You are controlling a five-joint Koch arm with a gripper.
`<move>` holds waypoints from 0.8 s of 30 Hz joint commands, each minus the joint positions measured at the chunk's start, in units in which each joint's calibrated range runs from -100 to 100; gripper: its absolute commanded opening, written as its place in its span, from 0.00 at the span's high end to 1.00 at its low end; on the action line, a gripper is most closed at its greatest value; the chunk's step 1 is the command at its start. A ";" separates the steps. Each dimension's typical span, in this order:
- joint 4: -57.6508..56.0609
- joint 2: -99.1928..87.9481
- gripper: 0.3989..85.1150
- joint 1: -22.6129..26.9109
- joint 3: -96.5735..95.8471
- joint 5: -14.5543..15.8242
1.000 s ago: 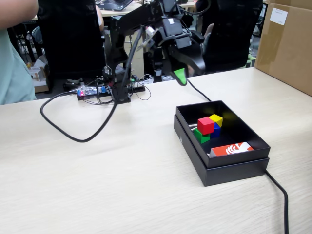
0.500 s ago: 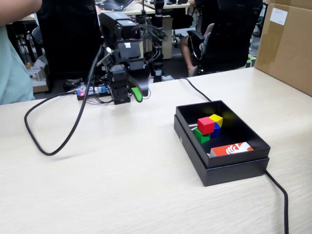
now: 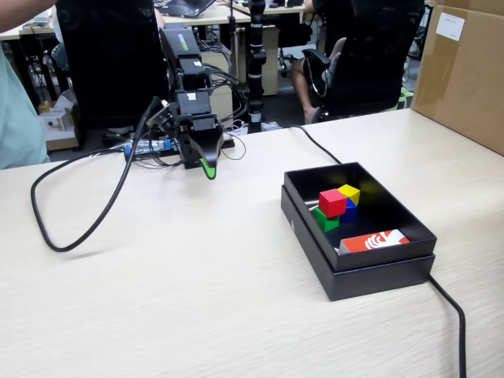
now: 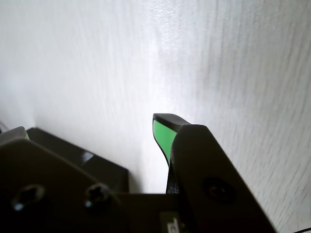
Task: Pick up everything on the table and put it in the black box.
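The black box (image 3: 370, 276) sits on the table (image 3: 197, 291) at the right of the fixed view. Inside it a red cube (image 3: 331, 201) and a yellow cube (image 3: 349, 192) rest on top of a green cube (image 3: 324, 220) and a blue cube (image 3: 350, 210). My gripper (image 3: 206, 168) hangs tip-down near the arm's base, far left of the box. In the wrist view the gripper (image 4: 90, 128) is open, its green-padded fingertips (image 4: 163, 133) wide apart over bare table with nothing between them.
An orange-and-white card (image 3: 376, 240) lies in the box's near end. A black cable (image 3: 79, 232) loops across the table at left; another cable (image 3: 450, 311) runs off the front right. A brown carton (image 3: 465, 71) stands at the right edge. A person (image 3: 20, 110) is at far left.
The arm has swung left from beside the box's far end, folded back over its base, and the gripper has dropped toward the table. The cubes in the box have not moved.
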 commanded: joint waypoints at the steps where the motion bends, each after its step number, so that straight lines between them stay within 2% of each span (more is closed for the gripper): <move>1: 6.74 -2.82 0.41 -0.10 -1.25 -0.05; 5: 13.91 -2.94 0.41 -0.10 -7.32 -0.73; 10: 22.63 -2.94 0.41 -0.34 -16.20 -3.32; 16: 25.05 -2.94 0.40 -0.34 -19.74 -4.49; 24: 36.11 -2.71 0.42 -0.34 -32.89 -7.67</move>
